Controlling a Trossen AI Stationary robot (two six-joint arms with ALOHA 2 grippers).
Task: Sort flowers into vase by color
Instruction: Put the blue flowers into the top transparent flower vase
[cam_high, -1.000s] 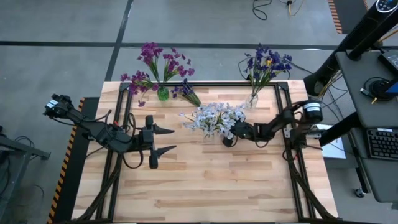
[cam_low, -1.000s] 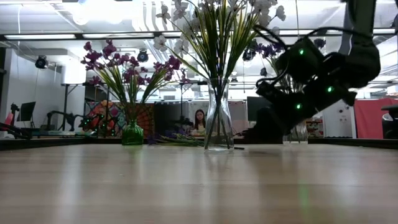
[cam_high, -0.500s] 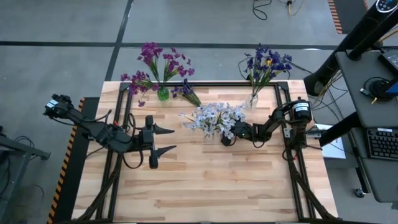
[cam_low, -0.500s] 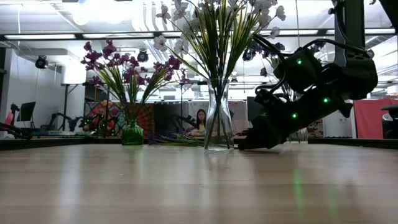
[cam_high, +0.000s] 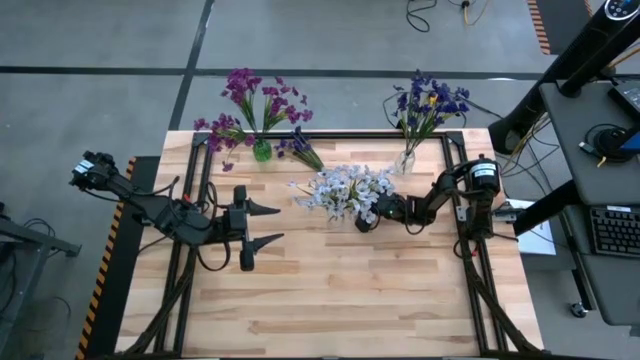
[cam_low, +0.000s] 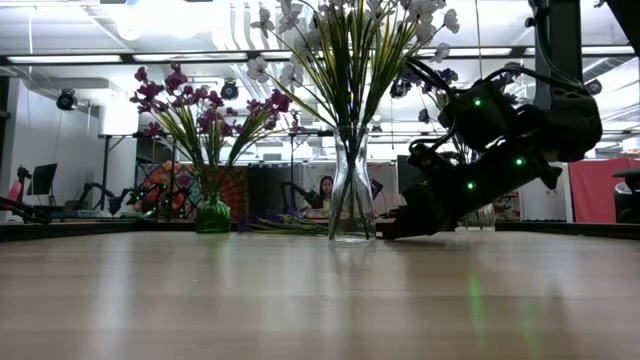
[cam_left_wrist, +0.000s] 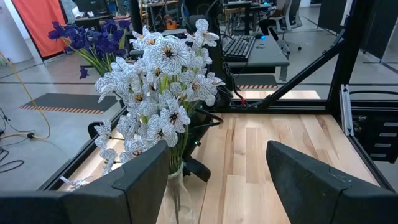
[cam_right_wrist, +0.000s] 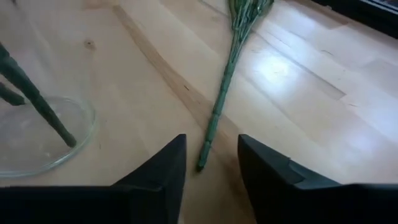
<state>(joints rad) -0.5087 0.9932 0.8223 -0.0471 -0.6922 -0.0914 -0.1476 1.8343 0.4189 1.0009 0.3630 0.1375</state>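
Note:
A thin green stem (cam_right_wrist: 222, 93) lies flat on the wooden table, its cut end (cam_right_wrist: 201, 163) between the fingers of my right gripper (cam_right_wrist: 210, 146). That gripper is open, low over the table (cam_low: 392, 232), and its fingers stand on either side of the stem without touching it. Just beside it is the clear vase (cam_right_wrist: 43, 134) of white flowers (cam_high: 345, 190). A blue-violet spray (cam_high: 299, 147) lies on the table near the green vase of magenta flowers (cam_high: 255, 105). Blue flowers (cam_high: 425, 105) stand in a clear vase at the far right. My left gripper (cam_high: 278, 224) waits open at the left.
The black metal frame rails (cam_high: 205, 170) run along the table's left, far and right sides. The white bouquet's blossoms (cam_left_wrist: 158, 93) overhang the spot where my right gripper (cam_high: 366, 221) works. Bare wood (cam_high: 340, 290) fills the near half of the table.
My right gripper has sunk toward the table and edged toward the white flowers' vase. Its fingertips now sit low beside the vase's base. The flowers and vases have stayed where they were.

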